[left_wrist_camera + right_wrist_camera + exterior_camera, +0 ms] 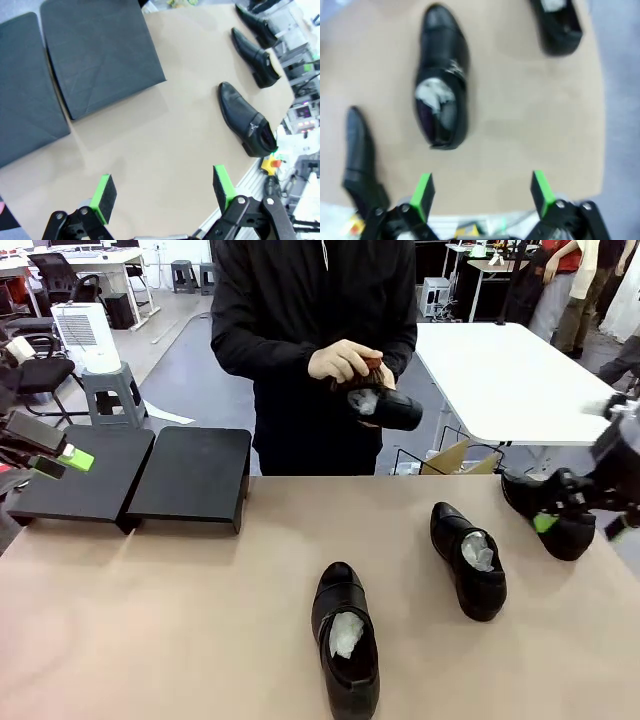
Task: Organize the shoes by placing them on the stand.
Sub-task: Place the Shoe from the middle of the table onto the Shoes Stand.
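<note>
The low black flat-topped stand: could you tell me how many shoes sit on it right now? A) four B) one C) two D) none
D: both sections of the low black flat-topped stand are bare; three glossy black leather shoes lie on the tan tabletop, and the person's hands hold a fourth.

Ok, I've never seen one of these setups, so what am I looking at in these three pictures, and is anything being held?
The wide picture looks across a tan table at a person. Two robot arms work there; the other pictures come from cameras on their wrists. The left pincer and the right pincer, both black with green pads, are open and empty. Three glossy black leather dress shoes stuffed with white paper lie on the table: one near the front, one to its right, one at the right edge. The person's hands hold a fourth shoe. The low black two-part stand is bare.
</note>
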Robot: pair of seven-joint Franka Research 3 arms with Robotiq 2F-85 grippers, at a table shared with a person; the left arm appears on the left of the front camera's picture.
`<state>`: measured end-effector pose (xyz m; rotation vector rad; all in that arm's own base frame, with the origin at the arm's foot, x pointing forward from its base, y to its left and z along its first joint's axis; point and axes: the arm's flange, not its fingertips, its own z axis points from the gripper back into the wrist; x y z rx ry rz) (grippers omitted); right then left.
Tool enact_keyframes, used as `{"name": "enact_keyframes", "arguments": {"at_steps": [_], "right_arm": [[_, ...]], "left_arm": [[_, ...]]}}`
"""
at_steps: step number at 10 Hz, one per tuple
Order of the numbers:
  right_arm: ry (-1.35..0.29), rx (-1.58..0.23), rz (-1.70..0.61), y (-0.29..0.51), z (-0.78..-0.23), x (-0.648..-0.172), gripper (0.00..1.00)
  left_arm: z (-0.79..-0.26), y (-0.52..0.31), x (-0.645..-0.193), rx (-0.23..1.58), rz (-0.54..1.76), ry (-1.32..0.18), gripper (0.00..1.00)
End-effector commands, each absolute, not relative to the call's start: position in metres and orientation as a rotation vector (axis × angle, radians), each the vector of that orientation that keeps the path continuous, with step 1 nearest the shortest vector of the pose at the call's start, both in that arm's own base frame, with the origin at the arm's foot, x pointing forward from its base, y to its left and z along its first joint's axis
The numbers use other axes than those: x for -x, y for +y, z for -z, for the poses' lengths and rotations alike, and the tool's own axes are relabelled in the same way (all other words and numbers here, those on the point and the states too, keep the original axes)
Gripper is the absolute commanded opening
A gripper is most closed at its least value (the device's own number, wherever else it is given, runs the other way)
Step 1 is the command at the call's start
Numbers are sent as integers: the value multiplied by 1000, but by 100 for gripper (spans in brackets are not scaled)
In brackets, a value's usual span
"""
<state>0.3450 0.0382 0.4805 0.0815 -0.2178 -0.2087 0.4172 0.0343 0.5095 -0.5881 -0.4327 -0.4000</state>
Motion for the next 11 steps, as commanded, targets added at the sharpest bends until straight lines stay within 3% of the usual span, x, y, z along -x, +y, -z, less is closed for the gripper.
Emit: {"name": "enact_keyframes", "arguments": {"at_steps": [1,3,5,6,7,8,10,11], "right_arm": [[-235,-73,122,67,-487,-337,100],[-235,-73,122,67,-487,-337,100],[-235,-73,122,67,-487,-337,100],[-235,-73,122,67,-487,-337,100],[-235,-73,122,67,-487,-337,100],[-235,-73,122,67,-487,-337,100],[-235,-73,122,67,-487,-337,100],[-235,-73,122,67,-487,-337,100]], "left_arm": [[-513,0,-385,588,414,-418,100],[-516,-54,-337,543,281,-302,100],[-517,-90,-308,415,398,-200,100],[-518,-90,-311,354,407,-234,100],[-525,-68,-338,351,417,-428,100],[-512,-98,-308,409,376,-234,100],[-522,-93,-313,369,395,-294,100],[-524,-127,-289,362,412,-306,100]]}}
